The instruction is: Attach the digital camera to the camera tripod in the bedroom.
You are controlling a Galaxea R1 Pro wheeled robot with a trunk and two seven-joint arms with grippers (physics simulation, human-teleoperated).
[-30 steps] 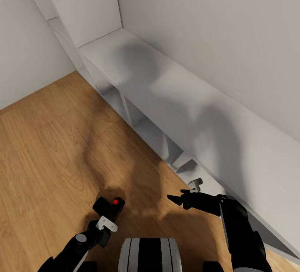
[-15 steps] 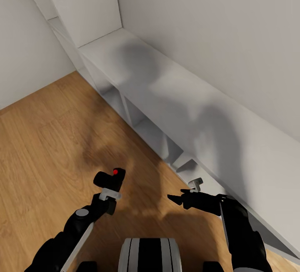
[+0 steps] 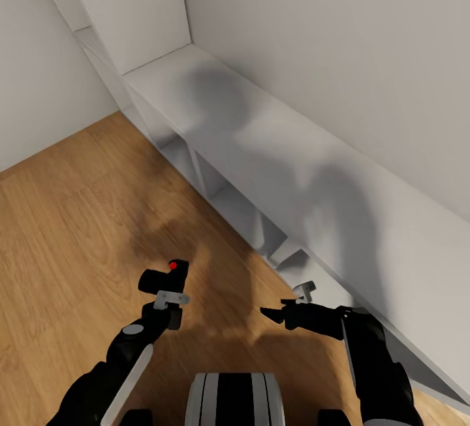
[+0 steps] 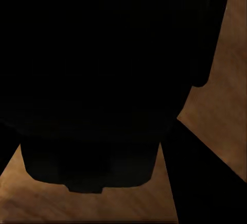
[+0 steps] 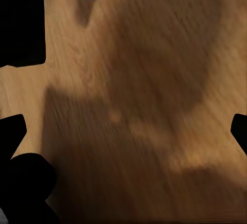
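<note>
The digital camera, a small black box with a red dot on top, hangs above the wood floor at the lower left of the head view. My left gripper is shut on it from below. In the left wrist view the camera's dark body sits right in front of the lens. My right gripper hovers low at the right, pointing left, open with nothing in it. Its fingertips stand wide apart over bare floor. The camera tripod is out of view.
A low white cube shelf runs along the wall from the back to the lower right. A tall white cabinet stands at its far end. Light wood floor spreads to the left. My trunk is at the bottom.
My left arm has carried the camera forward, away from my trunk, and slightly to the left. The right arm has barely moved.
</note>
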